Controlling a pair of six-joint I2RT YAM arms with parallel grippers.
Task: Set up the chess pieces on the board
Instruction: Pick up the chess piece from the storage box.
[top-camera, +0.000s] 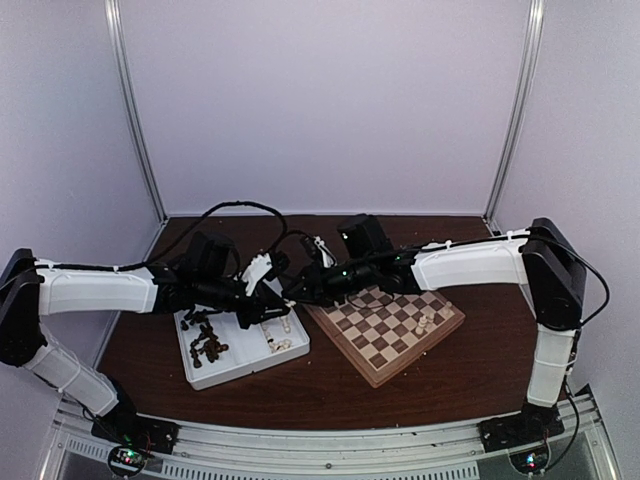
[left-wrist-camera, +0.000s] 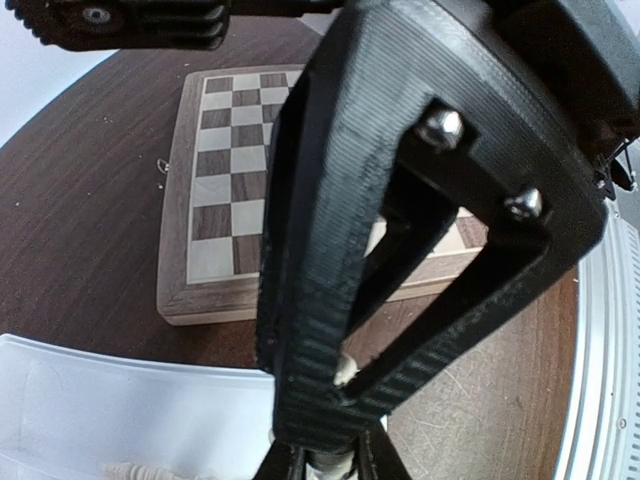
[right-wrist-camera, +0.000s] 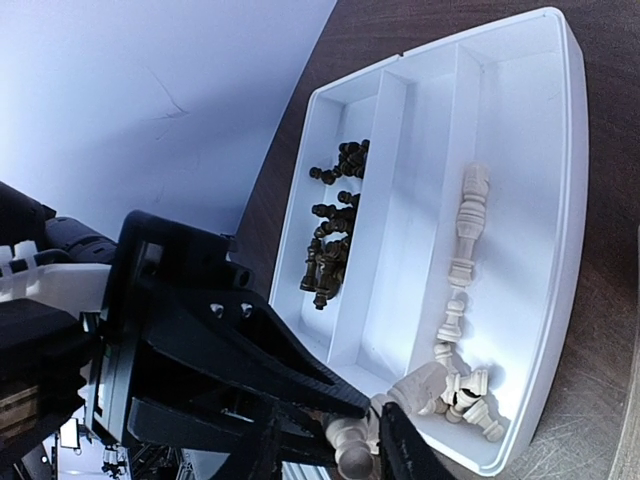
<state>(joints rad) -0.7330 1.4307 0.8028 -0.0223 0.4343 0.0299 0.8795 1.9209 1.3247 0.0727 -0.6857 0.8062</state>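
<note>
**Loose grip risk**

A cream piece (right-wrist-camera: 352, 450) is being bracketed by the narrowed jaws of the right gripper (right-wrist-camera: 335, 455) above the tray (right-wrist-camera: 520, 130), beside the board (top-camera: 378, 378). Whether it is clamped cannot be told, so it could be dropped. The left gripper (left-wrist-camera: 322, 452) is being shown shut, its contents being hidden.

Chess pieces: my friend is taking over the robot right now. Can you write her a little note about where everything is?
Left gripper: shut, seemingly on a cream piece, over the white tray.
Right gripper: fingers around the same cream piece at the tray; grip unclear.
Board: only a few cream pieces stand near its right corner.
Tray: dark pieces in one compartment, loose cream pieces in the other.
Left to do: nearly every piece needs placing.
</note>
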